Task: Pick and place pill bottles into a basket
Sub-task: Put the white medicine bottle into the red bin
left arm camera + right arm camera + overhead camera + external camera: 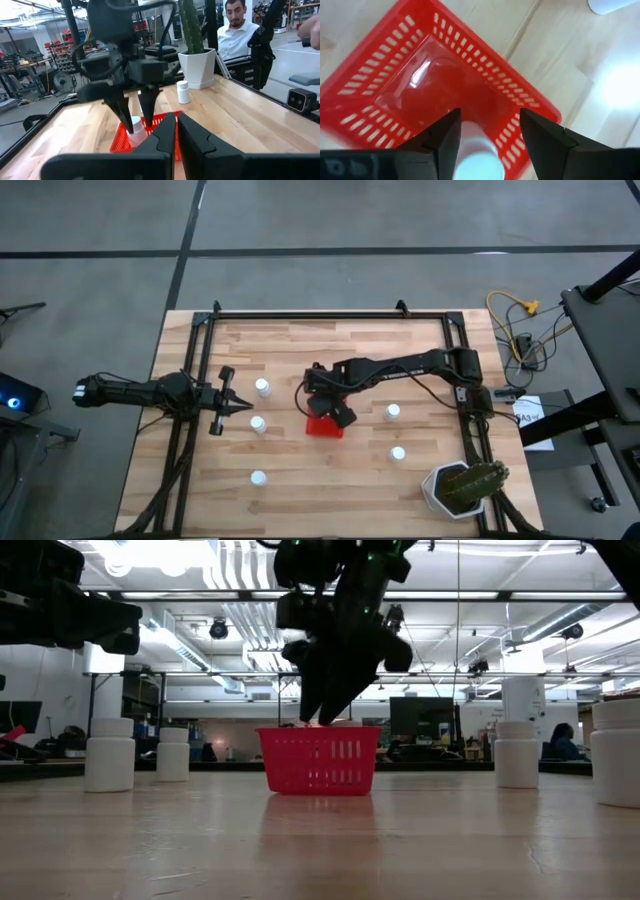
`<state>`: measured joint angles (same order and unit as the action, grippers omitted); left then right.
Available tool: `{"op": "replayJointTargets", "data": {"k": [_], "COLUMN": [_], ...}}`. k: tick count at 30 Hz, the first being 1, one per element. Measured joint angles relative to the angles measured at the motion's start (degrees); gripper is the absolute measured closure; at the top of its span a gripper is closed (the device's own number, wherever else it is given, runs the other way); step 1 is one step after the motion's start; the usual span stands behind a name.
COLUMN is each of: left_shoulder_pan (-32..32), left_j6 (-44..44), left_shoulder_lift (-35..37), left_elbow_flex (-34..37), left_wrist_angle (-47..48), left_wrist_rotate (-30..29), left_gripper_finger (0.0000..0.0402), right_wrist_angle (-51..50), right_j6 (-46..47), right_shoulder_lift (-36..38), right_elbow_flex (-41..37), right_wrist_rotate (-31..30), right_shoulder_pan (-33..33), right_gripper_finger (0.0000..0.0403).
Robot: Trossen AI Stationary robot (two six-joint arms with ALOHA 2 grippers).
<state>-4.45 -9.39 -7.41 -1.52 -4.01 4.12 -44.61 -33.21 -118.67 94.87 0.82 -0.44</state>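
Right pincer (487,145) hung directly over the red basket (323,426) at mid-table, its fingers part open around a white pill bottle (472,160) inside the basket. Left pincer (232,402) waited near the table's left side, fingers nearly closed, holding nothing.

Right gripper (318,718) over the basket (318,760)

Its fingers (308,700) point down to the red basket's rim at mid-surface (320,840). White bottles stand either side: three left (110,754), two right (517,754).
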Motion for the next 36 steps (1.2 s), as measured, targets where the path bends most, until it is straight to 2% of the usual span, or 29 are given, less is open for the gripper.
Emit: {"op": "replayJointTargets", "data": {"k": [7,16,25,36], "left_shoulder_pan": [0.00,-0.01,0.00,-0.01], "left_j6": [-0.02,-0.01,-0.02,-0.02], "left_shoulder_lift": [-0.06,-0.03,-0.03,-0.03], "left_elbow_flex": [0.00,0.00,0.00,0.00], "left_wrist_angle": [-0.04,-0.01,-0.02,-0.02], "left_wrist_rotate": [0.00,-0.01,-0.02,-0.01], "left_gripper_finger": [0.0400,0.0400,0.0400,0.0400], "right_wrist_angle": [-0.25,-1.30,-6.49,-6.81], "right_j6": [-0.59,0.52,3.15,3.00], "right_shoulder_lift": [-4.20,-2.84,-2.85,-2.85], "right_elbow_flex": [1.18,1.51,1.49,2.88], "right_wrist_rotate": [-5.82,-7.56,-11.44,-11.30], "right_shoulder_pan": [0.05,0.08,0.45,0.71], "right_gripper_finger": [0.0211,0.0211,0.0211,0.0211]}}
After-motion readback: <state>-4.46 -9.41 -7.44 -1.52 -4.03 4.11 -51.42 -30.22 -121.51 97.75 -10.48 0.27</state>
